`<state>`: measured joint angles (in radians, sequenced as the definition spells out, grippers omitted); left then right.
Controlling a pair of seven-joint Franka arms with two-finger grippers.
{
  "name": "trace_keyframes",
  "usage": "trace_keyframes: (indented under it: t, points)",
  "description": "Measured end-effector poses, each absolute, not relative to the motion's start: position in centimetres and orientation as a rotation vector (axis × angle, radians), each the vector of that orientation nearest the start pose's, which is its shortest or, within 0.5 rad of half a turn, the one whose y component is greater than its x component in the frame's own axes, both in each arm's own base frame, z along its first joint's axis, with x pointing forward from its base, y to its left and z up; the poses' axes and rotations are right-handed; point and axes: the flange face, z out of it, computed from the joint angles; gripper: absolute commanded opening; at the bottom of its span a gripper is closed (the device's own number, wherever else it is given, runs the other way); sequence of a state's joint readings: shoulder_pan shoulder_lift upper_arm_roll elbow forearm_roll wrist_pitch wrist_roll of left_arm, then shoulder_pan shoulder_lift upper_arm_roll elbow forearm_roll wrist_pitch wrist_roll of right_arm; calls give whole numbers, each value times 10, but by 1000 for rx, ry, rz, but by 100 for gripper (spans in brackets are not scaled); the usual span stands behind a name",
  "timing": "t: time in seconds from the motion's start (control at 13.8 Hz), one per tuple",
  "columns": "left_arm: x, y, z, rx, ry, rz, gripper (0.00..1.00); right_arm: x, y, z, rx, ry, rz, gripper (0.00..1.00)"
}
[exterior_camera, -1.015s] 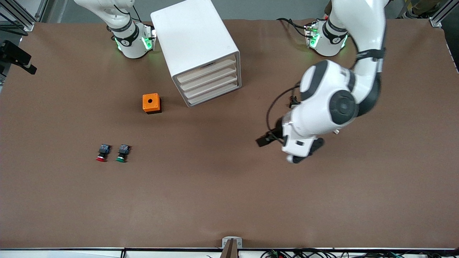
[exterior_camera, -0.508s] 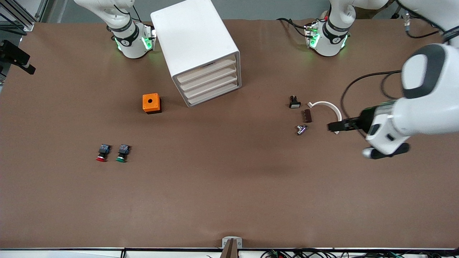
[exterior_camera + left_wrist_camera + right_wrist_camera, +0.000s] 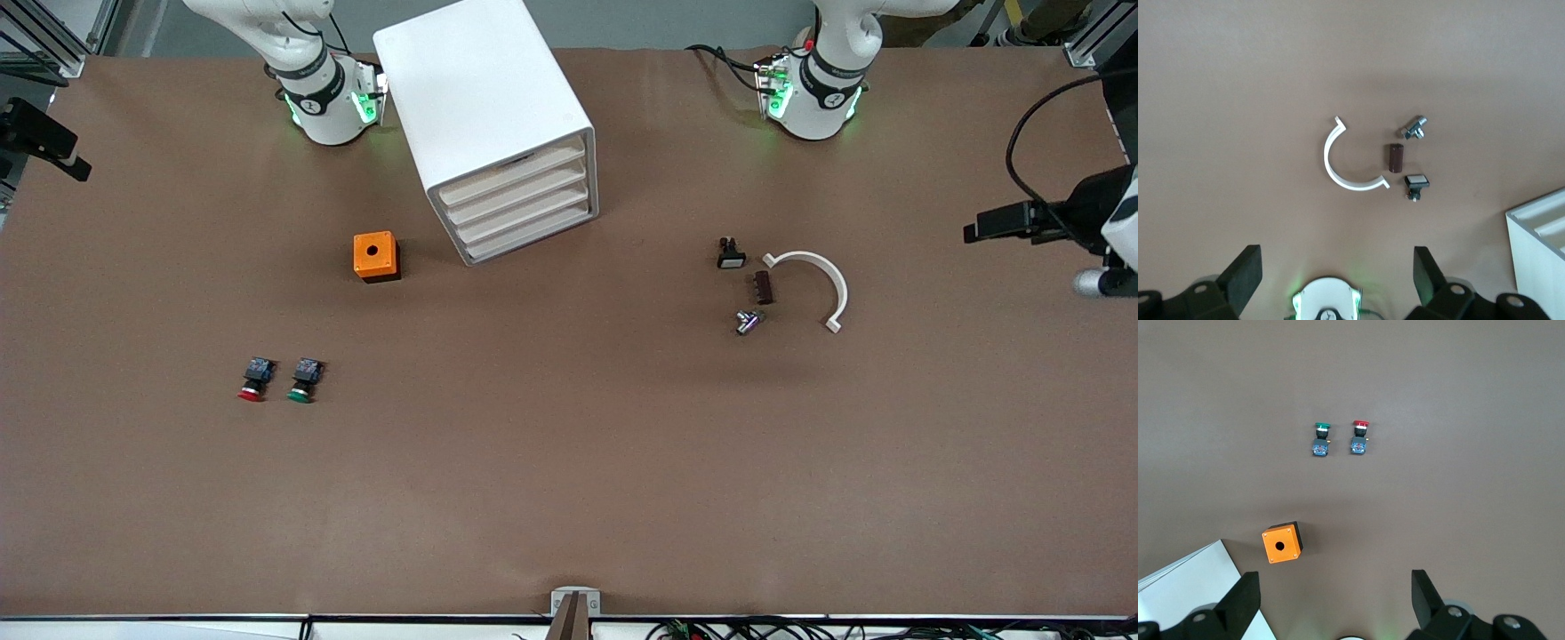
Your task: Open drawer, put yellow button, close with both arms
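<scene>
The white cabinet (image 3: pixel 484 107) stands near the right arm's base. Its top drawer (image 3: pixel 511 173) is shut, like the three below it. The yellow button is not in view. My left gripper (image 3: pixel 978 227) hangs high over the left arm's end of the table. In the left wrist view it (image 3: pixel 1335 277) is open and empty, with a corner of the cabinet (image 3: pixel 1538 247) showing. My right gripper is just visible at the left edge of the front view. In the right wrist view it (image 3: pixel 1336 603) is open and empty, high above the table beside the cabinet (image 3: pixel 1185 587).
A red-capped button (image 3: pixel 253 380) and a green-capped button (image 3: pixel 302 380) lie side by side, nearer the camera than an orange box (image 3: pixel 375 256). A white curved clip (image 3: pixel 813 276), a brown piece (image 3: pixel 763 287), a small black piece (image 3: pixel 731 255) and a bolt (image 3: pixel 748 321) lie together.
My left arm has swung from over the middle of the table out to the left arm's end, uncovering the small parts. The cabinet and the buttons have not moved.
</scene>
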<state>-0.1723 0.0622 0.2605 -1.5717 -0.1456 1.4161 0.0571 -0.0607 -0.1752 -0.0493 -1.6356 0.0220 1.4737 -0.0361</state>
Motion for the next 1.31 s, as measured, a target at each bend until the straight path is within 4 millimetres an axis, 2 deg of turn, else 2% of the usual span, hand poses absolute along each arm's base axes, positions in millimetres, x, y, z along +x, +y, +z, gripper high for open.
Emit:
trace_keyframes:
  t: [0.22, 0.36, 0.51, 0.65, 0.94, 1.31]
  points:
    - [510, 30, 572, -3249, -13, 187, 100, 485, -54, 677, -3110, 112, -23, 100]
    - [500, 12, 574, -3219, 51, 142, 100, 485, -55, 676, -3109, 113, -14, 100]
    - [505, -10, 580, -3202, 80, 102, 100, 485, -53, 676, -3110, 107, -13, 100]
    - [516, -21, 593, -3195, 84, 50, 100, 486, -52, 677, -3111, 102, -25, 100]
    - [535, -25, 616, -3185, 87, 8, 100, 487, -51, 676, -3112, 96, -35, 100]
    - [544, -27, 634, -3182, 90, -42, 100, 490, -52, 679, -3114, 99, -87, 100]
